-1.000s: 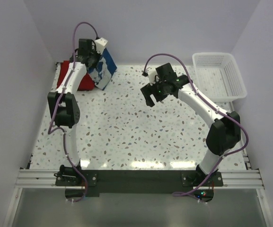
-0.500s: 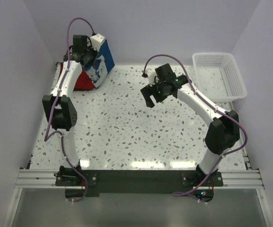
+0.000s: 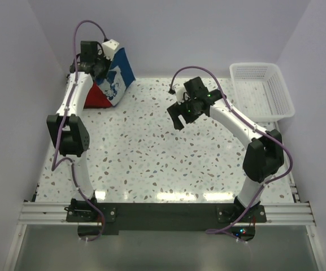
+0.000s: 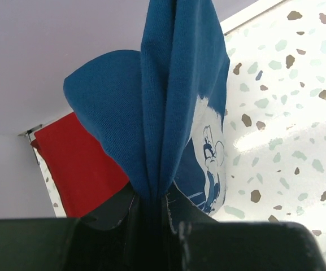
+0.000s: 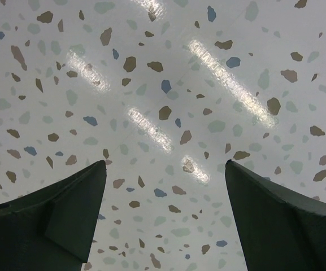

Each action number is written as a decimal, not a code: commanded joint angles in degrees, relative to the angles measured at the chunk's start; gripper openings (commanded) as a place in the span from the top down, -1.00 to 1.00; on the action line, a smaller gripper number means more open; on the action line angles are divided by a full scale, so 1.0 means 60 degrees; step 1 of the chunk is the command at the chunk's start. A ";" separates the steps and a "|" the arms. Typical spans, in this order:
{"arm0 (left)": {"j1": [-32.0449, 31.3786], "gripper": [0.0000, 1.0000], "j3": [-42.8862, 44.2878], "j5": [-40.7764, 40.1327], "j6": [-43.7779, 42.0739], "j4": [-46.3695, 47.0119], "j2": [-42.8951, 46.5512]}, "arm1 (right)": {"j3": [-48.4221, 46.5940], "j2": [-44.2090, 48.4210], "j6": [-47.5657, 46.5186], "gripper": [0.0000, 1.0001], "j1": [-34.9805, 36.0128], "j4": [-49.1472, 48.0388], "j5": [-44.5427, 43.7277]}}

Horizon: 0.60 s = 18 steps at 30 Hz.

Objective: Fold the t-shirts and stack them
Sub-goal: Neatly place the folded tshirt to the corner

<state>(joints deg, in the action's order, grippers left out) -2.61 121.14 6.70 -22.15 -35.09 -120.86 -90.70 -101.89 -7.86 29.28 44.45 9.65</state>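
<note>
The left jaws are pinched tight on a bunched fold of the blue t-shirt (image 4: 168, 101). The cloth is gathered into a ridge right between them and fans out beyond (a white cartoon print shows on one face). The shirt hangs from them, lifted above the desk (image 4: 287, 130) close to the back wall; whether its lower edge touches down I cannot tell. Just past the hanging cloth, to one side, the red t-shirt (image 4: 81, 164) lies on the desk in the corner. The right jaws are spread wide, holding nothing, poised over the speckled desk, well apart from both shirts. Farther out on their other side sits a white lattice basket (image 3: 263, 90).
</note>
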 commanded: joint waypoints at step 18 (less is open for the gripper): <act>0.2485 1.00 -0.0151 0.0582 -0.0776 0.2477 -0.1551 | -0.0718 -0.0669 0.0050 -0.78 0.0013 0.0502 0.0062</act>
<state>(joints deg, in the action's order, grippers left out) 10.37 120.44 8.99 -24.93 -27.35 -130.19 -92.03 -104.88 -7.88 29.28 46.54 10.02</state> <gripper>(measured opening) 0.174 0.891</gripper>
